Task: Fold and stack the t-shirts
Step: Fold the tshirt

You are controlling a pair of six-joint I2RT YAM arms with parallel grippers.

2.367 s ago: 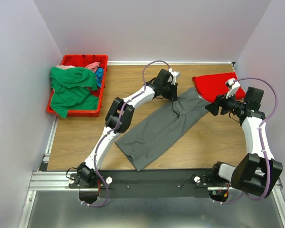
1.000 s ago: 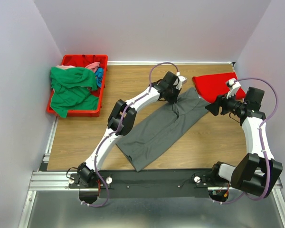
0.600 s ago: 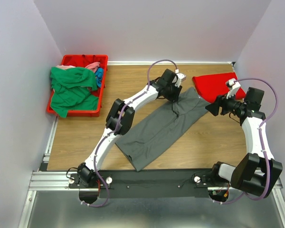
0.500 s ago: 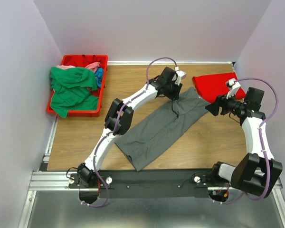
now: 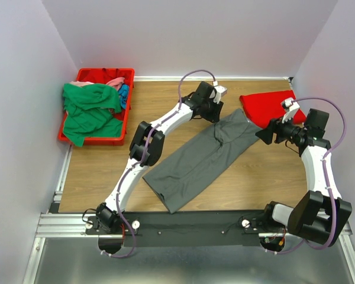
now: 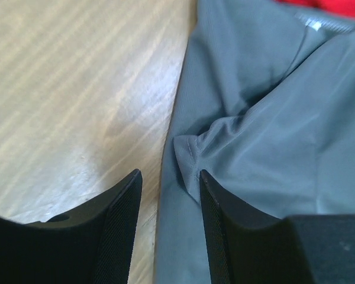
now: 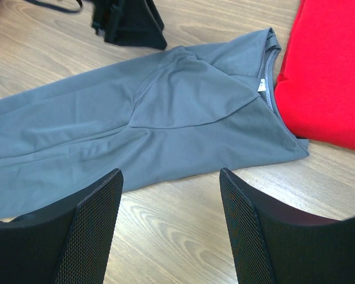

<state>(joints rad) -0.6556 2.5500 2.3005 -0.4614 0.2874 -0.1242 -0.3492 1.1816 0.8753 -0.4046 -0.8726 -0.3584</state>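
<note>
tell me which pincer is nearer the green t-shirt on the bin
left. the left pincer hangs over the left edge of the dark grey t-shirt, mid-table; the right pincer is beyond that shirt's right end, farther from the green t-shirt.

Seen from above, the green shirt (image 5: pixel 92 112) drapes over the red bin (image 5: pixel 103 73). It hides part of the bin's near wall and most of the pink shirt (image 5: pixel 113 82) and blue shirt (image 5: pixel 124 93). The left gripper (image 5: pixel 214 115) has its fingertips visible beyond its own wrist.

In the left wrist view, the grey shirt (image 6: pixel 272 118) runs off the right and bottom edges. The red shirt (image 6: pixel 343 7) is only a blurred sliver at the top right corner.

In the right wrist view, the grey shirt runs off the left edge, and the red shirt off the top and right.
</note>
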